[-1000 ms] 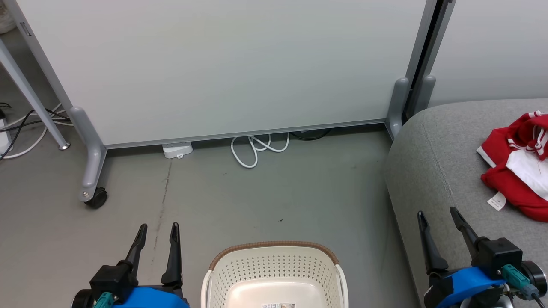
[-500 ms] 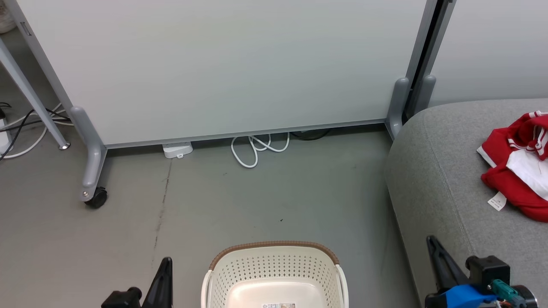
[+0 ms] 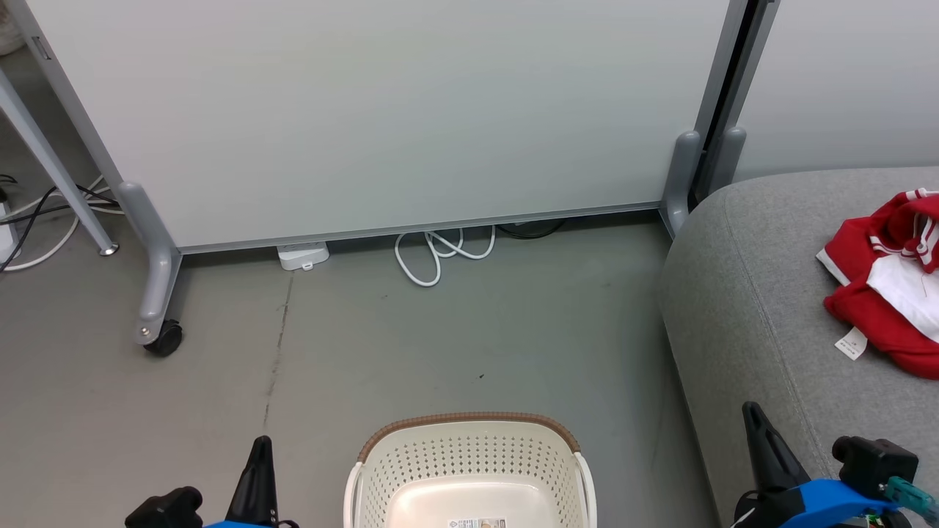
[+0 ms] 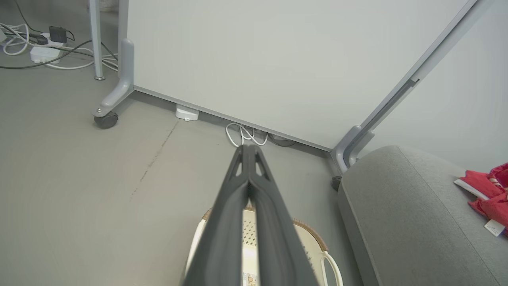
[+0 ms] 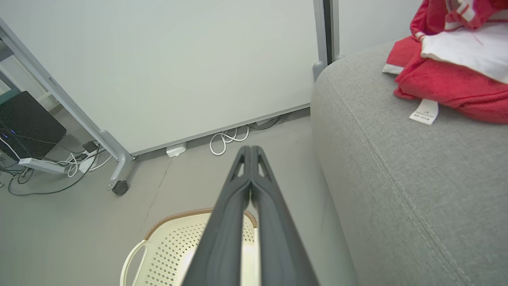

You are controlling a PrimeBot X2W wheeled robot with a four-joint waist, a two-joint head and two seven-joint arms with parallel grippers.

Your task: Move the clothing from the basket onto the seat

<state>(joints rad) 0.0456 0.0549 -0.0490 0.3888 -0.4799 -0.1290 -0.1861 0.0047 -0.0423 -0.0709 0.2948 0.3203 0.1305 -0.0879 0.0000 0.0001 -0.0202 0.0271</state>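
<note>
The red and white clothing [image 3: 891, 282] lies bunched on the grey seat [image 3: 741, 293] at the right, its small white tag toward the front; it shows too in the right wrist view [image 5: 448, 75] and the left wrist view [image 4: 486, 190]. The cream basket [image 3: 469, 469] with the brown rim stands on the floor at the bottom centre, its visible inside bare apart from a label. My left gripper [image 3: 258, 449] is low to the basket's left, shut on nothing [image 4: 249, 149]. My right gripper [image 3: 752, 414] is low over the seat's front edge, shut and holding nothing [image 5: 250, 150].
A pale wheeled partition [image 3: 381, 110] stands behind the floor, with a caster [image 3: 163, 341] at its left foot. A coiled white cable [image 3: 436, 257] and a small white box [image 3: 302, 257] lie at its base. More cables and a power strip [image 4: 41, 53] lie far left.
Both grippers went from open to shut and dropped toward the bottom of the head view. The clothing and the basket have stayed where they were.
</note>
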